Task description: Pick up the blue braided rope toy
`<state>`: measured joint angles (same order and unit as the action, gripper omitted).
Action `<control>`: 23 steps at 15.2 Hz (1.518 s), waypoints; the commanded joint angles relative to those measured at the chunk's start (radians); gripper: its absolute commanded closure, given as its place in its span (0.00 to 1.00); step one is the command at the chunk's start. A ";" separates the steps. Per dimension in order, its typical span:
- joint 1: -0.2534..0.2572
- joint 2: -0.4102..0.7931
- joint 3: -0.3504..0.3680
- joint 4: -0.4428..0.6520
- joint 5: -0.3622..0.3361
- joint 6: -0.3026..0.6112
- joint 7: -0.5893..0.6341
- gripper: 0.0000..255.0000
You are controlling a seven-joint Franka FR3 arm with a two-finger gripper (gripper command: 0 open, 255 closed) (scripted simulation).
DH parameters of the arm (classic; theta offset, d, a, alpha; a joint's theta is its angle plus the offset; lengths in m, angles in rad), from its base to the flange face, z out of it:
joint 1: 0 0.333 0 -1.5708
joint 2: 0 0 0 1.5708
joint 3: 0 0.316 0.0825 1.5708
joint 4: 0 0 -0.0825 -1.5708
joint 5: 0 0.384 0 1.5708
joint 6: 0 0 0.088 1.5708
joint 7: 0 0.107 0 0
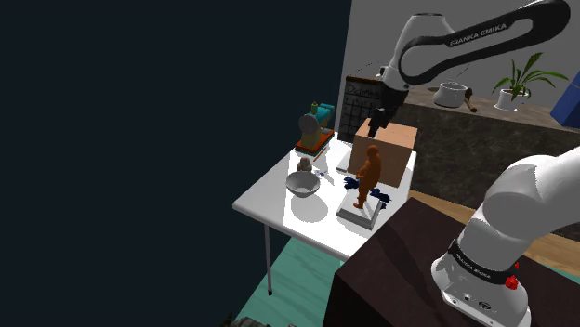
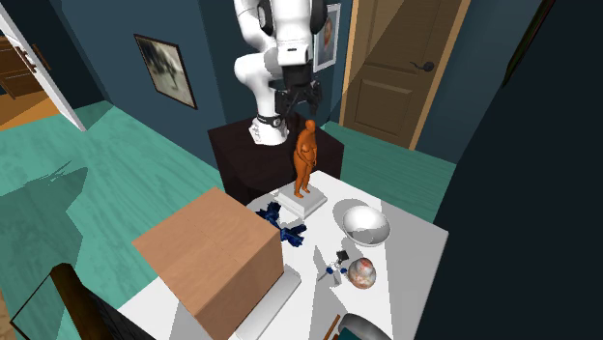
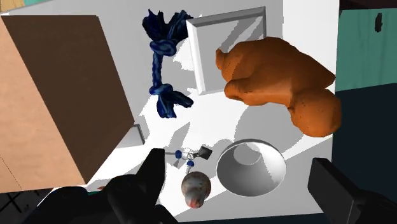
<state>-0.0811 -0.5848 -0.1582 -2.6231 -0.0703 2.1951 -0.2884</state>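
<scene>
**White table is crowded, rope's in a tight spot**

Blue rope toy lies flat between the brown box and the orange figurine. Gripper hovers above, fingers spread wide. Come down off-centre and I reckon it clips the box or topples the figurine.

Fibrous, braided rope toy — glossy, smooth bowl — matt, cardboard-like box.

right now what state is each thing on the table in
blue rope toy, lying flat on the table, not held
gripper, open, above the table, holding nothing
orange figure, standing upright
bowl, upright, empty
brown box, upright, shut
</scene>
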 commanded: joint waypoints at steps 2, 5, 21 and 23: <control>-0.011 0.088 -0.050 -0.029 0.003 0.114 -0.041 0.00; -0.012 0.185 -0.096 -0.043 0.022 0.218 -0.083 0.00; -0.048 0.871 -0.149 0.135 0.714 0.590 -0.716 0.00; -0.105 0.956 -0.100 0.186 0.799 0.605 -0.793 0.00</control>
<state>-0.1590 0.3183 -0.2835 -2.4771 0.6805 2.7975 -1.0422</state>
